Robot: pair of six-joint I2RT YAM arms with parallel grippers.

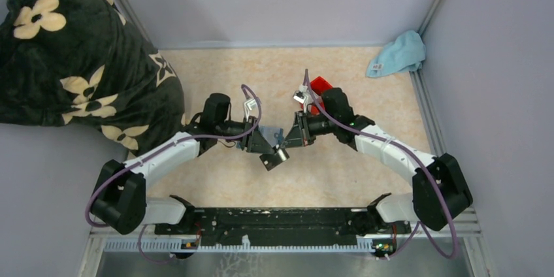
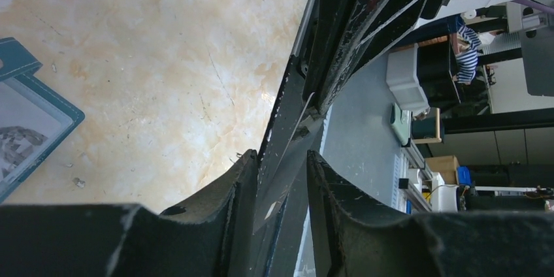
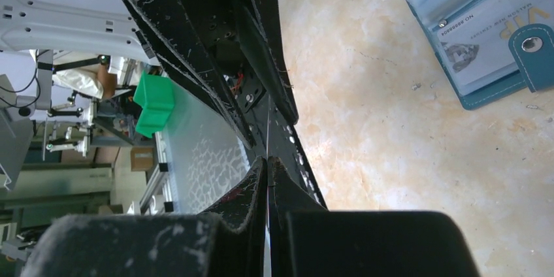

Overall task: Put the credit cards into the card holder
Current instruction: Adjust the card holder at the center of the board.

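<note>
Card holder open flat, long axis diagonal

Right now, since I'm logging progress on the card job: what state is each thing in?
Card holder: lying open on the table, strap unsnapped.
Card in its sleeve: tucked in.
Loose card: held edge-on in the air.
Right gripper: shut on the loose card.
Left gripper: jaws apart, either side of that card.
Cloth: crumpled in the far corner.
</note>
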